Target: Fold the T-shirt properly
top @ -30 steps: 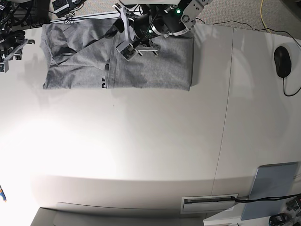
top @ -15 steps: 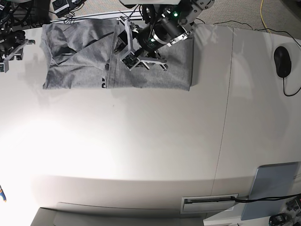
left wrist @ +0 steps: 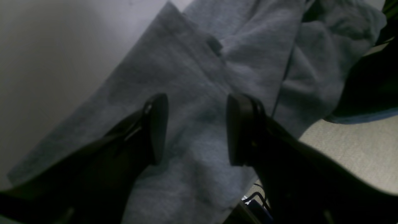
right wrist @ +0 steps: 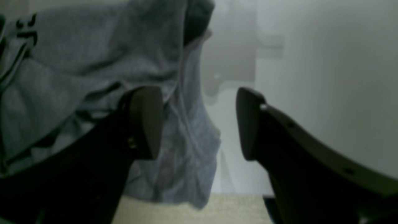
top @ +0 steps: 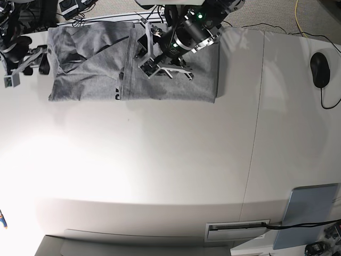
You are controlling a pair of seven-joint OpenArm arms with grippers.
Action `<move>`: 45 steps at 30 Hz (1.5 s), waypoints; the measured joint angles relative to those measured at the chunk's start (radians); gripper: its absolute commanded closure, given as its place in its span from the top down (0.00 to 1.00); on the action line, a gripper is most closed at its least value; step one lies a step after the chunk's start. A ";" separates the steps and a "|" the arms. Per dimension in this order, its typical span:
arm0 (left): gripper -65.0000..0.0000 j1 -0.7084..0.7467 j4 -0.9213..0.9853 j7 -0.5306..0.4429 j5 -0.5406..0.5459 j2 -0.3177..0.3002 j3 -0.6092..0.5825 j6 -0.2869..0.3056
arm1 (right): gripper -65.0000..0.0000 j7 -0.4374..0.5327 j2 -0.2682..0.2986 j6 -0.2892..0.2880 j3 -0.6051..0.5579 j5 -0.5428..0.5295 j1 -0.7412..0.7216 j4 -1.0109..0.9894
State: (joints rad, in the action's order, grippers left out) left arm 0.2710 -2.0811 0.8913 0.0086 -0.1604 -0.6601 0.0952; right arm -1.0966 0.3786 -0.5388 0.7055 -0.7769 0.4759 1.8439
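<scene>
The heather-grey T-shirt (top: pixel 176 80) lies partly folded along the table's back edge, its left part rumpled, with a bit of black lettering (top: pixel 117 96) at the front fold. My left gripper (top: pixel 145 53) hovers open over the shirt's middle. In the left wrist view it (left wrist: pixel 196 130) holds nothing, with grey fabric (left wrist: pixel 192 77) below the jaws. My right gripper (top: pixel 26 68) is open and empty beside the shirt's left edge. In the right wrist view it (right wrist: pixel 197 124) sits over the shirt's edge (right wrist: pixel 192 146), one finger above cloth and the other above bare table.
A black mouse (top: pixel 319 69) lies at the right edge. A grey-blue pad (top: pixel 309 213) sits at the front right corner. A slot (top: pixel 237 228) is set in the table's front. Cables lie beyond the back edge. White table (top: pixel 160 170) spreads in front of the shirt.
My right gripper has moved right, up to the shirt's left edge. My left gripper has shifted a little toward the table's front over the shirt's middle and stays open.
</scene>
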 measured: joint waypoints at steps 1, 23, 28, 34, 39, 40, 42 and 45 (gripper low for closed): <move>0.48 0.000 0.000 0.002 0.000 0.000 0.000 0.003 | 0.56 -0.023 0.003 0.000 0.000 -0.001 -0.032 -0.023; 0.48 0.000 0.000 0.027 -0.001 0.000 0.000 0.003 | 0.56 -0.227 0.050 -0.098 -0.172 -0.275 -0.199 -0.407; 0.48 0.000 0.000 0.027 -0.001 0.000 0.000 0.003 | 0.56 -0.270 0.048 -0.097 -0.172 -0.340 -0.198 -0.411; 0.48 0.000 0.000 0.027 -0.001 0.000 0.000 0.003 | 0.56 -0.306 0.055 -0.102 -0.168 -0.386 -0.195 -0.414; 0.48 0.000 0.000 0.027 -0.001 0.000 0.000 0.003 | 0.56 -0.309 0.097 -0.106 -0.163 -0.456 -0.192 -0.417; 0.48 0.000 0.000 0.027 -0.001 0.000 0.000 0.003 | 0.56 -0.309 0.097 -0.106 -0.163 -0.457 -0.193 -0.417; 0.48 0.000 0.000 0.027 -0.001 0.000 0.000 0.003 | 0.56 -0.309 0.088 -0.106 -0.163 -0.457 -0.193 -0.417; 0.48 0.000 0.000 0.027 -0.001 0.000 0.000 0.003 | 0.56 -0.309 0.068 -0.106 -0.163 -0.457 -0.193 -0.417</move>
State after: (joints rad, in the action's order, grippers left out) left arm 0.2710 -2.0811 0.9188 0.0078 -0.1608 -0.6598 0.0978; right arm -1.4055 0.4461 -0.6445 0.5430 -1.2339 0.2829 1.4265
